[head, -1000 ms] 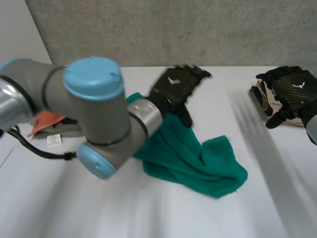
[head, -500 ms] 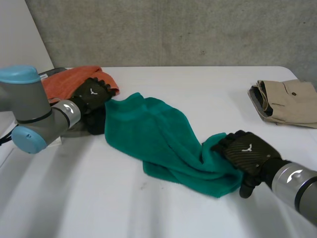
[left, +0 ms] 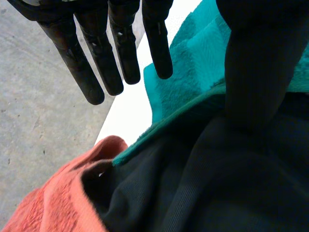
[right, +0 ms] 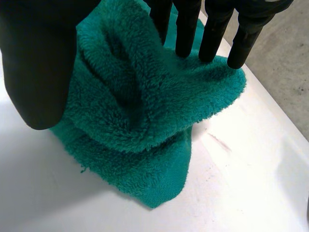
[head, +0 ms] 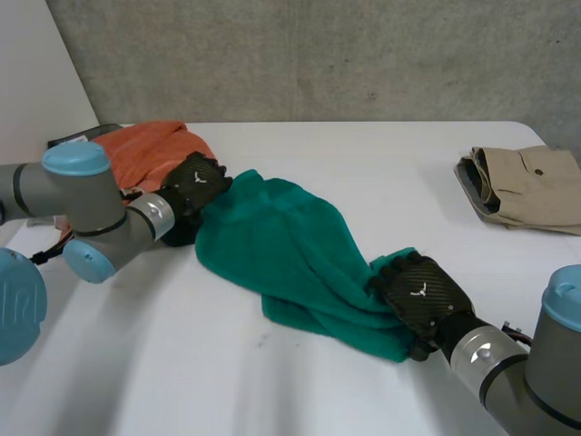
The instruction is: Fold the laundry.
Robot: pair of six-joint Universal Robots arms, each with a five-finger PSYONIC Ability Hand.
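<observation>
Green towel: a rumpled green towel (head: 290, 245) lay loosely bunched on the white desk (head: 363, 154), stretched out between the robot's two hands
Long axis: it ran on a diagonal in the head view, from the far left part of the desk down to the near right; the far left end was broad and spread, and the near right end narrowed to a thick, folded wad
Far end: the towel's upper corner sat just beside the left hand (head: 195, 182), its edge lying over a dark cloth (left: 217, 183) under that hand's palm
Left hand: the fingers (left: 101, 58) were straight and spread loosely, held clear above the towel's edge, while the thumb (left: 256, 63) reached across the edge where green met the dark cloth; nothing was clasped
Near end: the wadded end lay under the right hand (head: 418, 295), heaped between its thumb and fingers, with one flap hanging down onto the desk
Right hand: the fingers (right: 186, 29) were straight, tips resting on the top of the fold, and the thumb (right: 38, 63) stood apart at the side of the wad; the hand was relaxed wide, not closed on the pile
Surroundings: an orange towel (head: 150, 145) lay behind the left hand, and a folded khaki garment (head: 531, 186) sat well apart at the far right of the desk
</observation>
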